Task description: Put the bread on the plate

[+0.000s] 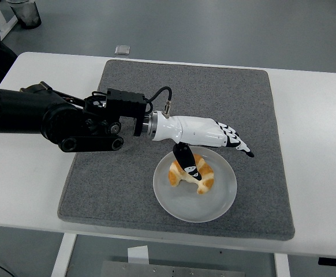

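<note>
The left hand [205,135], white-shelled with black-and-white fingertips, is extended flat above the far rim of the plate [223,202]. Its fingers [234,140] point toward the right side of the table and hold nothing. The thumb [184,157] hangs down and overlaps the top of the bread [192,175]; whether it touches the bread cannot be told from this single high view. The straightened fingers read as a release posture: the hand is unclenched so that the bread can lie under its own weight.

The bread, a golden-brown curved piece resembling a croissant, rests inside the plate, slightly left of its centre and wholly within the rim. The placement called for by the task therefore appears complete, with only the arm's withdrawal remaining.

The plate, round and pale, sits on the near-central part of a grey mat [156,86], which presumably gives a non-slip working surface. The mat lies on the white table [318,127].

The black left arm [52,118] enters from the left edge. The right arm is out of view.

No brand, label or legible writing is visible on any object. A small square item [122,49] lies on the floor beyond the table, too small to identify.
</note>
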`<state>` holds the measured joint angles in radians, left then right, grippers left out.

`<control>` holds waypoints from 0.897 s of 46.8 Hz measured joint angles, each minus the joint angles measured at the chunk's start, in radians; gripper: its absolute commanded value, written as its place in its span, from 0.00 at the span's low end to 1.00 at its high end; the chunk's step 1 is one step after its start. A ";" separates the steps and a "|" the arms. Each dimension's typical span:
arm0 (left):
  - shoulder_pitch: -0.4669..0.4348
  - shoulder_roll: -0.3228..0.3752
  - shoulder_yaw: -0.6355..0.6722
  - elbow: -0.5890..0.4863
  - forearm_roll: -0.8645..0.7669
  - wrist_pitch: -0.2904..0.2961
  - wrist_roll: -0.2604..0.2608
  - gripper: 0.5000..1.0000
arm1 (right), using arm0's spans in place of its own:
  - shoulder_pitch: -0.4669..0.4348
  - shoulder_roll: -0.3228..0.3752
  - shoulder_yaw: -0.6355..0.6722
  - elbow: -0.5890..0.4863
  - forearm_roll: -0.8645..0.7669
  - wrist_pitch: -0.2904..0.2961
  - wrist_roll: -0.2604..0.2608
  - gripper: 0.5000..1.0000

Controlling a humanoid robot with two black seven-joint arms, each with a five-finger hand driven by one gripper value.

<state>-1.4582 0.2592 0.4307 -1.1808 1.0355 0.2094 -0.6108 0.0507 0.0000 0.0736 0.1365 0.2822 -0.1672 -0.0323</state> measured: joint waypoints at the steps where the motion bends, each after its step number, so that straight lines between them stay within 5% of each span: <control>1: 0.000 0.004 -0.013 0.000 0.000 -0.007 0.000 0.99 | 0.000 0.000 0.000 0.000 0.000 0.000 0.000 0.90; 15: 0.039 0.062 -0.239 0.020 -0.038 -0.104 0.000 0.99 | 0.000 0.000 0.000 0.000 0.000 0.000 0.000 0.90; 31: 0.153 0.071 -0.484 0.131 -0.278 -0.102 0.000 0.99 | 0.000 0.000 0.000 0.000 0.000 0.000 0.000 0.90; 42: 0.154 0.080 -0.511 0.213 -0.574 -0.083 0.000 0.99 | 0.000 0.000 0.000 0.000 0.000 0.000 0.000 0.90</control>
<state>-1.3042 0.3392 -0.0807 -0.9674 0.4615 0.1269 -0.6109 0.0506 0.0000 0.0736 0.1365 0.2822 -0.1672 -0.0322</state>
